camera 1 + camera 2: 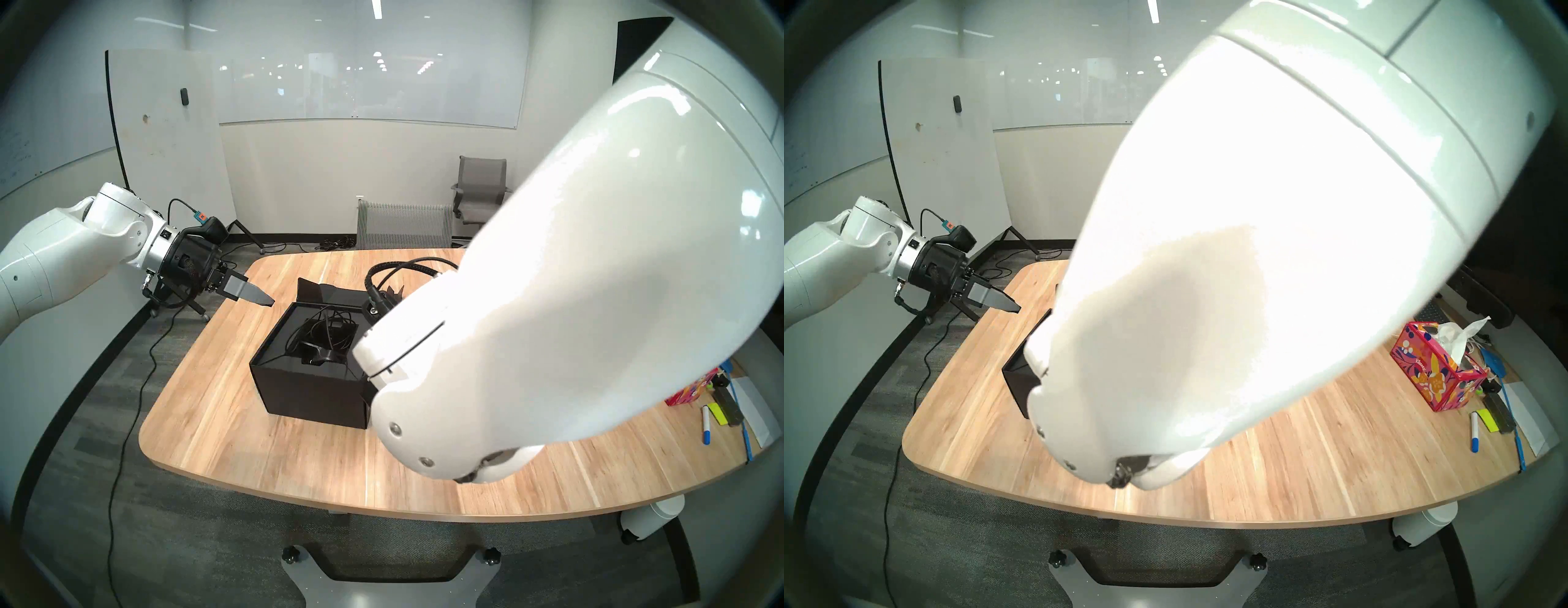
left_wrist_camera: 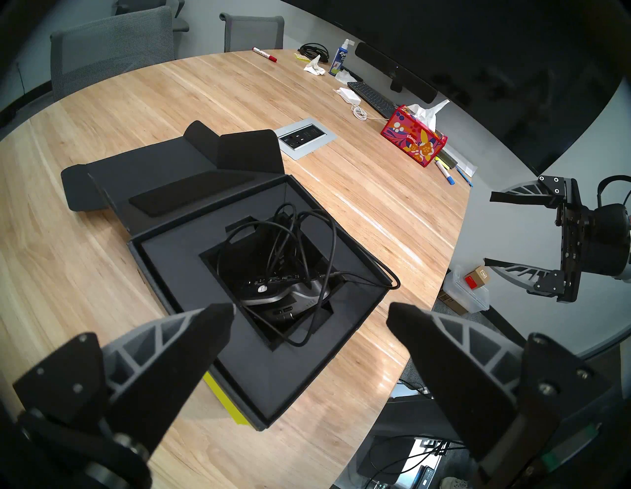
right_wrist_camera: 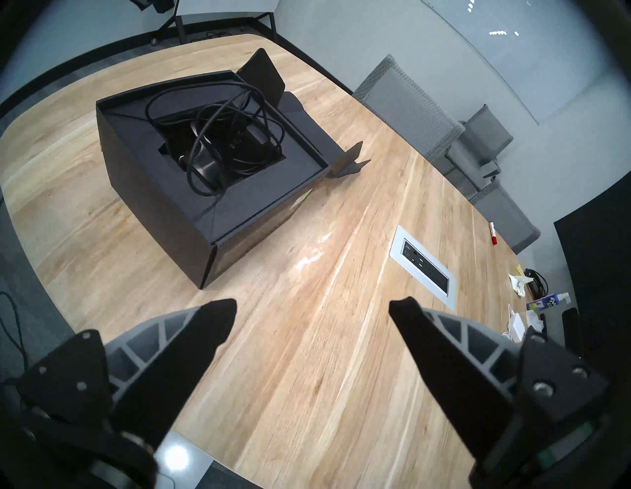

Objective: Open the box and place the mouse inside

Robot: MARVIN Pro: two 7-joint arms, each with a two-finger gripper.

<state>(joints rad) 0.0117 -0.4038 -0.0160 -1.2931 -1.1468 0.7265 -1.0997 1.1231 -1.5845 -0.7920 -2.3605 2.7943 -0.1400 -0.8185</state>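
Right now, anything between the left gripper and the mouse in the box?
Nothing visible. The left gripper is open and empty, off the box, whose lid lies folded back. The mouse sits in the foam cutout, with only its own cable looped loosely over it.

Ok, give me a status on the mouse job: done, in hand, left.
Done: the box is open, its lid folded back on the table, and the mouse sits in the foam cutout.
In hand: nothing. The left hand and right hand are both open and empty, clear of the box.
Left: little, except one cable loop hanging over the rim.
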